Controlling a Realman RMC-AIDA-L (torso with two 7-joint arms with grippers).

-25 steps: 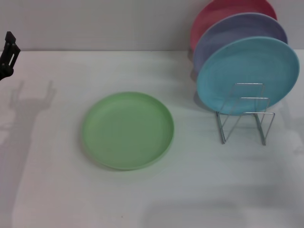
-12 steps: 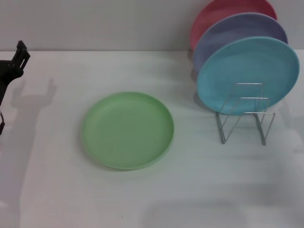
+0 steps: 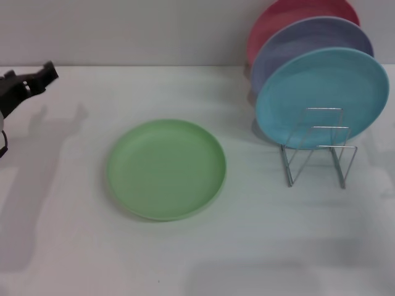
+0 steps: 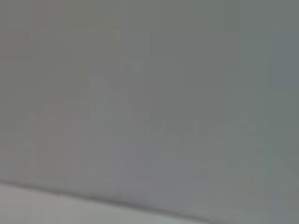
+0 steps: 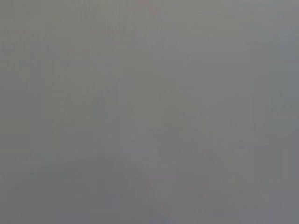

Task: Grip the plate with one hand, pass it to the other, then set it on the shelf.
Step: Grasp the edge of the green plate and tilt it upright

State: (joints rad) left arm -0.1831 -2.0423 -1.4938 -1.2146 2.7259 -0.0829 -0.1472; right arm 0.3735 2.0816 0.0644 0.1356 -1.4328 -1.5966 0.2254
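The light green plate (image 3: 165,168) lies flat on the white table, left of centre in the head view. The silver wire shelf (image 3: 318,150) stands to its right, with its front loops bare. My left gripper (image 3: 29,77) comes in at the far left edge, above the table and well to the left of and behind the plate; it looks open and holds nothing. My right gripper is out of view. Both wrist views show mostly plain grey, the left one with a slanting dark edge and a paler strip below it.
A light blue plate (image 3: 321,92), a lavender plate (image 3: 308,40) and a pink plate (image 3: 290,15) stand upright in the back of the shelf. A grey wall runs behind the white table (image 3: 259,246).
My left gripper has moved to the right and tilted over, reaching further into view along the back left of the table. The plate and the shelf have not moved.
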